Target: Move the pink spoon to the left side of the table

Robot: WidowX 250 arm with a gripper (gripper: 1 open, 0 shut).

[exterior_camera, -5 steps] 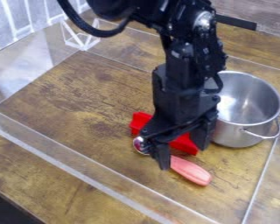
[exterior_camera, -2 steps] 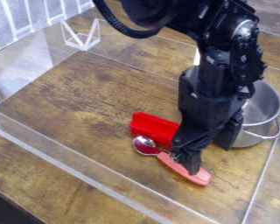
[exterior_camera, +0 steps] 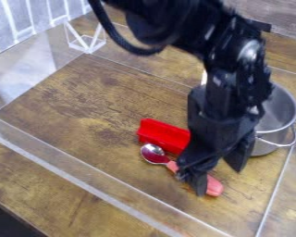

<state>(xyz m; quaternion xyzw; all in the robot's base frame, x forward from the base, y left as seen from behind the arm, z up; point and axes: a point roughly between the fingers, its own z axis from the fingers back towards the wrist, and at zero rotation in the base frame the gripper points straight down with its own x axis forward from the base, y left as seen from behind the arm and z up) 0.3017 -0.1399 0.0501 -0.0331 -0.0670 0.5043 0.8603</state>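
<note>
The pink spoon lies flat on the table (exterior_camera: 77, 102), near the front right. Its silver bowl (exterior_camera: 154, 154) points left, and its salmon handle (exterior_camera: 213, 186) runs right and toward the front edge. My gripper (exterior_camera: 210, 168) hangs low over the middle of the handle, blurred by motion. Its fingers stand open, one on either side of the handle, and hide part of it. The spoon rests on the wood and nothing holds it.
A red rectangular block (exterior_camera: 163, 135) sits just behind the spoon's bowl. A steel pot (exterior_camera: 281, 113) stands at the right, partly hidden by the arm. Low clear acrylic walls (exterior_camera: 40, 148) edge the table. A clear wire stand (exterior_camera: 84, 37) is at the back left.
The arm has shifted right, from above the spoon's bowl to above its handle, and now sits lower. The spoon, block and pot have not moved.
</note>
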